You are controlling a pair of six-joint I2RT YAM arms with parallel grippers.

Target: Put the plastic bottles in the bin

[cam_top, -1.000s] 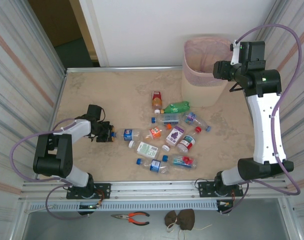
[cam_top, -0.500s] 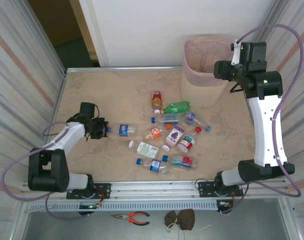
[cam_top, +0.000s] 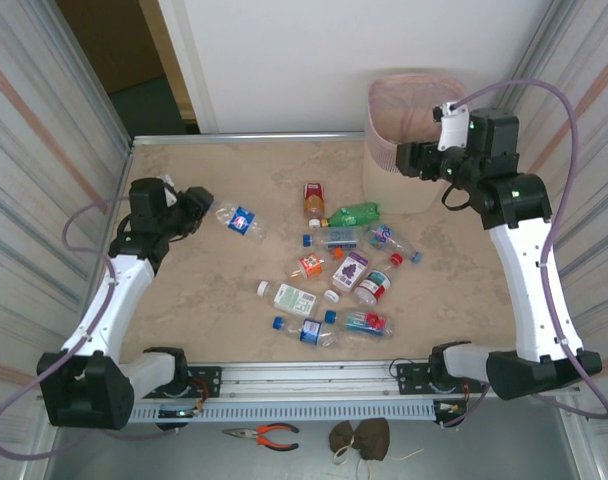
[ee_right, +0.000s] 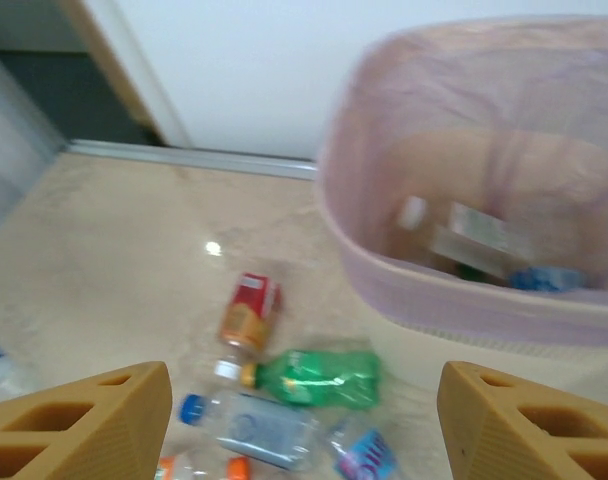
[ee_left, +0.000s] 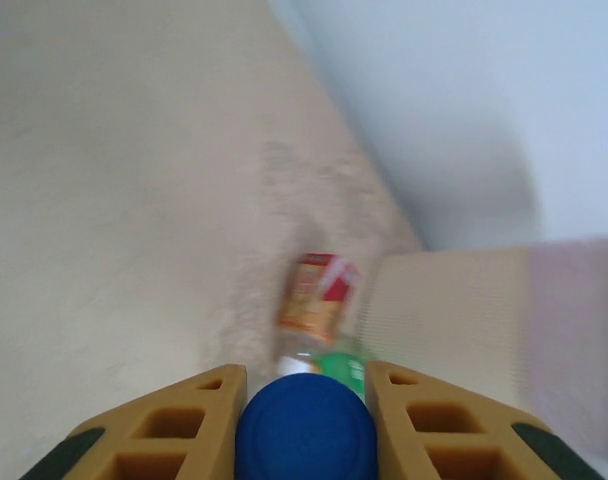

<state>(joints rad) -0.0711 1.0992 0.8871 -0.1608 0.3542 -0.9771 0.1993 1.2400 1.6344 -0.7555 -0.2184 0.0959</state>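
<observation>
My left gripper (cam_top: 198, 204) is shut on the blue cap (ee_left: 304, 432) of a clear bottle with a blue label (cam_top: 239, 221), held above the table's left side. Several more plastic bottles (cam_top: 334, 265) lie in a loose heap mid-table, among them a red-labelled one (cam_top: 313, 199) and a green one (cam_top: 354, 213). The bin (cam_top: 389, 182), cream-pink with a pink bag, stands at the far right. My right gripper (cam_top: 411, 158) hovers open by the bin's front rim (ee_right: 434, 290), nothing between its fingers. The right wrist view shows the green bottle (ee_right: 314, 376) below that gripper (ee_right: 304, 375).
Inside the bin lie a few bottles (ee_right: 484, 240). Corrugated walls close in both sides of the table. Orange-handled pliers (cam_top: 264, 434) and a dark bundle (cam_top: 360, 438) lie below the table's near rail.
My left arm has lifted the blue-labelled bottle by its cap and swung it up and farther back on the left. My right gripper has shifted left, over the bin's front.
</observation>
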